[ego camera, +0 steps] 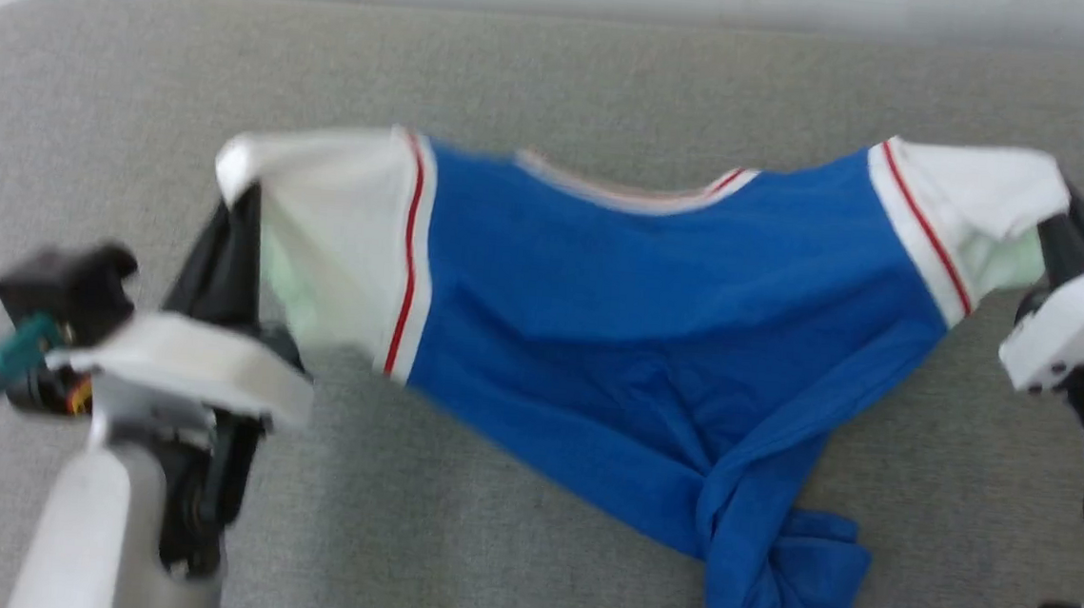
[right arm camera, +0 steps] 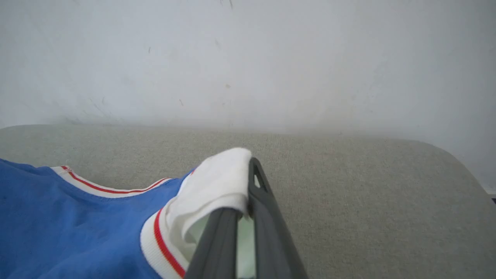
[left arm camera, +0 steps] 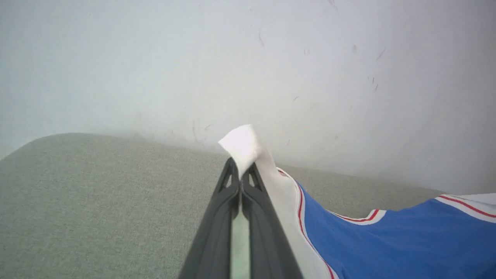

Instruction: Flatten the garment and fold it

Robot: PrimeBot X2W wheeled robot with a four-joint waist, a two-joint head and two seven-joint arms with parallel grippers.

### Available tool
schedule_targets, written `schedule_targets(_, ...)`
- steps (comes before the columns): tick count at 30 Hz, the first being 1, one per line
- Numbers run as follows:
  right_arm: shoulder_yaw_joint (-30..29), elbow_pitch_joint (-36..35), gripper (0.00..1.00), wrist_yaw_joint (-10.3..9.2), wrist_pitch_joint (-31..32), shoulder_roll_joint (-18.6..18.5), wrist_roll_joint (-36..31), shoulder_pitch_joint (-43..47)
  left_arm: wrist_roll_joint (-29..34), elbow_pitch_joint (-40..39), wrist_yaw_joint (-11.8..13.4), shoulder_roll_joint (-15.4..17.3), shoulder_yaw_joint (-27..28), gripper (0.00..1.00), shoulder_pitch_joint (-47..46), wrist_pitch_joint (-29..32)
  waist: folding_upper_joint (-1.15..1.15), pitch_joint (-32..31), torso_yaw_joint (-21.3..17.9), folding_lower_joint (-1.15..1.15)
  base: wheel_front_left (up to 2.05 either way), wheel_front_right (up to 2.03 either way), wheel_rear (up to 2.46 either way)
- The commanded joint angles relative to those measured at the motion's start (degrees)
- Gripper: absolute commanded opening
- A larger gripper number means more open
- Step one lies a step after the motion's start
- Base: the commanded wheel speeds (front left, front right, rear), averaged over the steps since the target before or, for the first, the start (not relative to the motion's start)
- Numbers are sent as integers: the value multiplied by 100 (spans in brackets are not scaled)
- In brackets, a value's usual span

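- Head view: the garment (ego camera: 655, 331) is held up over the grey tabletop (ego camera: 559, 67), stretched between the two claws. The left claw (ego camera: 242, 202), at 9 o'clock, is pinching shut on one white sleeve. The right claw (ego camera: 1058, 226), at 3 o'clock, is clamping shut on the other.
- Progress, as judged: the collar and shoulder line are pulling out nearly straight, so flattening is under way. The hem (ego camera: 772, 568) is bunching in a twisted wad at 5 o'clock, so flattening is not finished. No fold is showing yet.
- Hard to read: the frame is blurring and the hem is running off the bottom edge. I cannot tell whether the hem is resting on the tabletop or hanging just above it.
- Left wrist view: the fingers (left arm camera: 217, 232) are meeting tight, with a white sleeve corner sticking out past them at 12 o'clock. The blue body is trailing off at 4 o'clock.
- Right wrist view: the sleeve is draping over one fingertip and hiding it, and the jaws are sitting closed on the cloth. The blue body is running off the left and bottom edges.
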Motion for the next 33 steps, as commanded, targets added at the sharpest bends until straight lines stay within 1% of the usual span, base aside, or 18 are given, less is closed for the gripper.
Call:
schedule_targets(1, 9, -92, 0, -6, 44, 5, 54, -205, 69, 23, -58, 76, -24, 0, -298, 27, 0, -309, -208, 0, 0, 0, 0)
schedule_targets(6, 224, -221, 0, -6, 324, -117, 126, -874, 120, 313, -298, 330, -206, 0, -1328, 407, 0, -683, -374, 0, 0, 0, 0)
schedule_targets(9, 355, -151, 0, -6, 463, -214, 162, -1358, 126, 552, -408, 444, -279, 0, -1983, 636, 0, -889, -461, 0, 0, 0, 0)
schedule_targets(14, 717, 183, 0, -6, 612, -396, 302, -2155, 131, 1019, -526, 588, -343, 0, -3026, 961, 0, -1179, -591, 0, 0, 0, 0)
schedule_targets(18, 973, 550, 0, -6, 659, -520, 370, -2650, 150, 1487, -608, 712, -391, 0, -3647, 1188, 0, -1396, -673, 0, 0, 0, 0)
schedule_targets(25, 1264, 1051, 0, -6, 707, -586, 466, -3081, 153, 2138, -717, 846, -486, 0, -4072, 1403, 0, -1680, -752, 0, 0, 0, 0)
schedule_targets(29, 1364, 1118, 0, -6, 799, -657, 534, -3200, 47, 2227, -753, 853, -500, 0, -4156, 1567, 0, -1692, -787, 0, 0, 0, 0)
schedule_targets(33, 1432, 1107, 0, -6, 1051, -733, 602, -3343, -116, 2138, -739, 867, -478, 0, -4274, 1924, 0, -1514, -850, 0, 0, 0, 0)
